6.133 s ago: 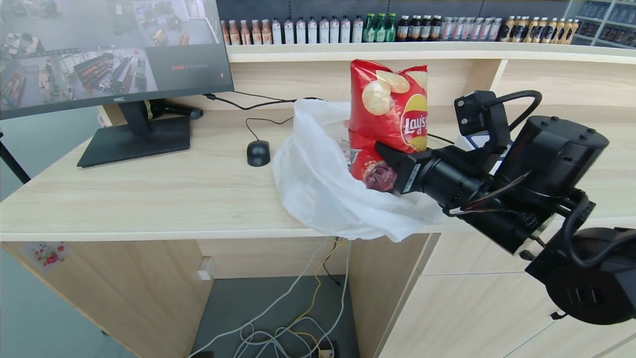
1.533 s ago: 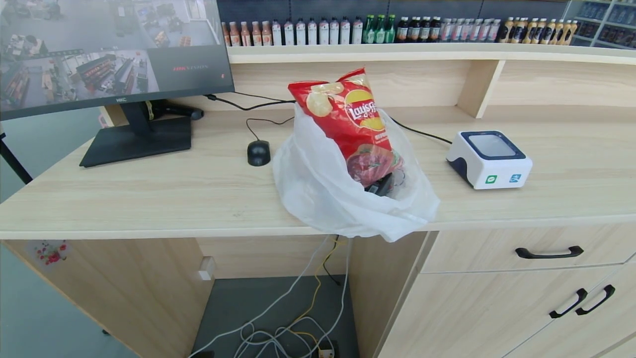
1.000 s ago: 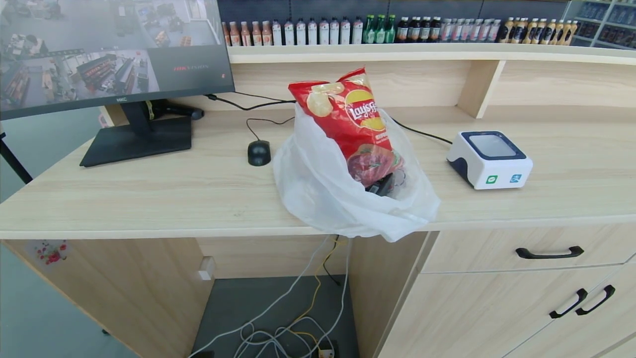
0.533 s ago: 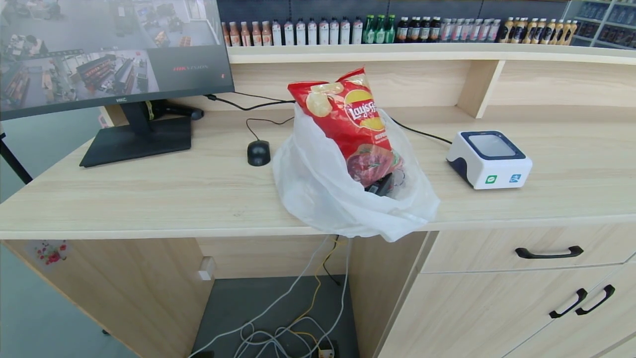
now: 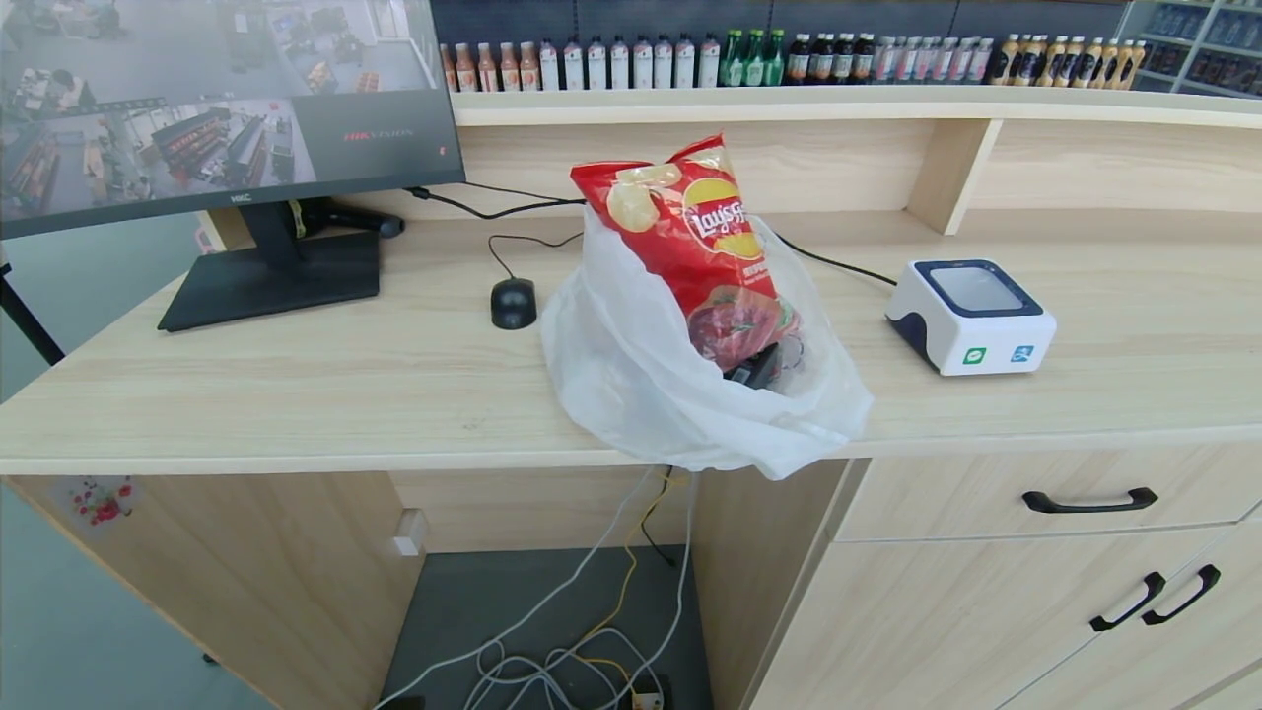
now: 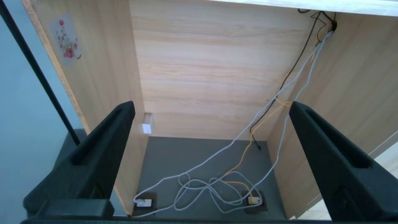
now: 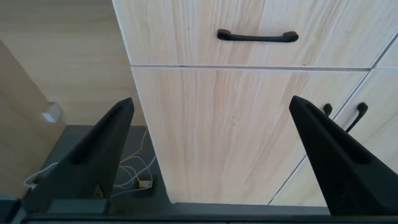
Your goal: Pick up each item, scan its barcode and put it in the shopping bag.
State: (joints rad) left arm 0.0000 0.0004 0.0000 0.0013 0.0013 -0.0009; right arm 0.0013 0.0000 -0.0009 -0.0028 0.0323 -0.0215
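A red chip bag (image 5: 693, 251) stands tilted in the white plastic shopping bag (image 5: 651, 375) at the middle of the counter, its top half sticking out. A dark item (image 5: 754, 370) lies in the bag under it. The white barcode scanner (image 5: 969, 316) sits to the right of the bag. My left gripper (image 6: 211, 162) hangs open below the counter, facing the leg space with its cables. My right gripper (image 7: 211, 155) is open too, low in front of the drawer fronts, with nothing between its fingers.
A monitor (image 5: 212, 99) on a black stand and a black mouse (image 5: 513, 302) are at the counter's left. A raised shelf (image 5: 848, 104) with bottles runs along the back. Drawers with black handles (image 5: 1087, 502) are under the counter on the right; loose cables (image 5: 572, 651) lie on the floor.
Six seconds ago my right gripper held the chip bag upright over the shopping bag. Now the chips lean in the bag, released, and the arm has withdrawn below the counter. Nothing moved in the last 1.5 seconds.
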